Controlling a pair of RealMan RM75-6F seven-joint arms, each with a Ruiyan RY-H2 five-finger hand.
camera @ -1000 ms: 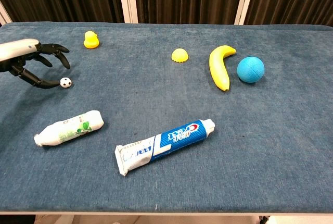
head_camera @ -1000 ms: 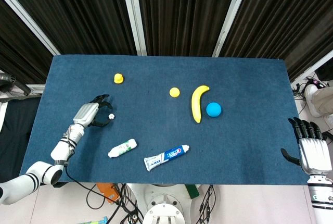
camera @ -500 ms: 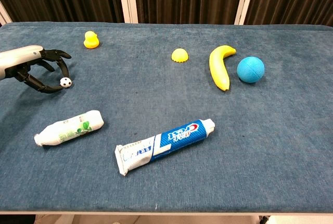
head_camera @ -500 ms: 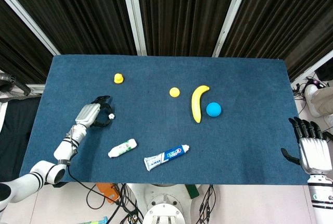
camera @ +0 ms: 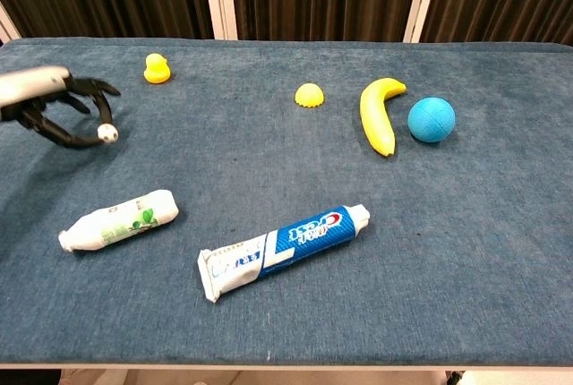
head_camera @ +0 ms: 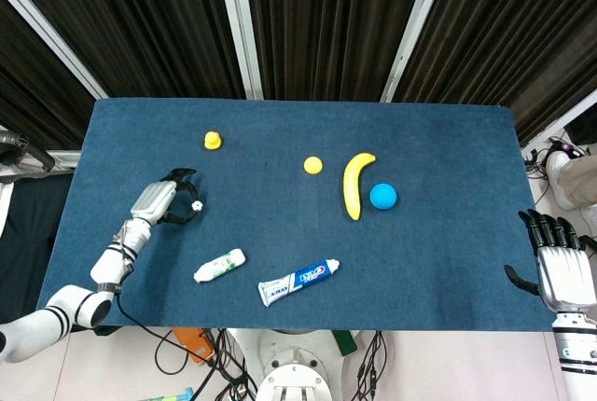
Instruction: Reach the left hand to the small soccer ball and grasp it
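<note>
Left hand (camera: 55, 112) pinching the small soccer ball (camera: 107, 132) between curved dark fingertips, near the left edge of the blue table (head_camera: 448, 242), ball appearing raised just off the cloth in the chest view. Remaining fingers (head_camera: 182, 175) held out behind the ball, clear of it. Whether the ball is clear of the cloth: cannot tell from the head view.

Right hand (head_camera: 558, 261) hanging beyond the right edge near the front corner, fingers spread apart and holding nothing.

Lying elsewhere on the table: yellow duck (head_camera: 213, 141) toward the rear left; yellow half-dome (head_camera: 312, 165) near the centre; banana (head_camera: 354, 184) just beside a blue ball (head_camera: 383, 196); white bottle (head_camera: 219, 265) on its side near the front edge, left of a toothpaste tube (head_camera: 298, 281).
</note>
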